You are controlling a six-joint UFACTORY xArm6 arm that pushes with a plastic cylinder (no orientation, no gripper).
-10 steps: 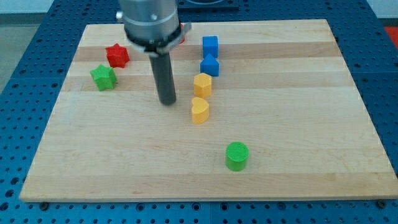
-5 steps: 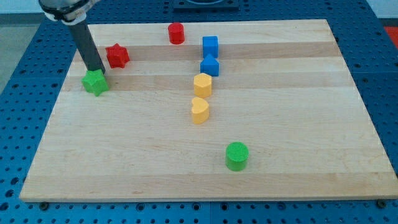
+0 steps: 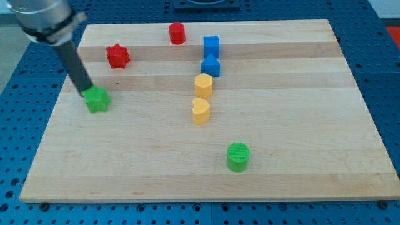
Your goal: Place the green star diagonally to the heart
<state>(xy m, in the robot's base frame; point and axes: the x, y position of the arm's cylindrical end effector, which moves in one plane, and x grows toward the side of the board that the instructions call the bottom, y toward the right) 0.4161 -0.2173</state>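
The green star point(image 3: 97, 100) lies on the wooden board point(image 3: 294, 125) at the view's left. My tip point(image 3: 85, 92) touches the star's upper left edge; the dark rod rises from there toward the view's top left. The yellow heart point(image 3: 200, 110) sits near the board's middle, well to the right of the star and slightly lower.
A yellow hexagonal block point(image 3: 204, 84) stands just above the heart. Two blue blocks point(image 3: 210, 65) point(image 3: 211, 45) stand above that. A red star point(image 3: 117, 56) lies above the green star. A red cylinder point(image 3: 177, 33) is near the top edge. A green cylinder point(image 3: 237, 156) is at the lower right.
The rod swung from the board's middle to the left and met the green star. The star has slid down, from just below the red star to lower on the board.
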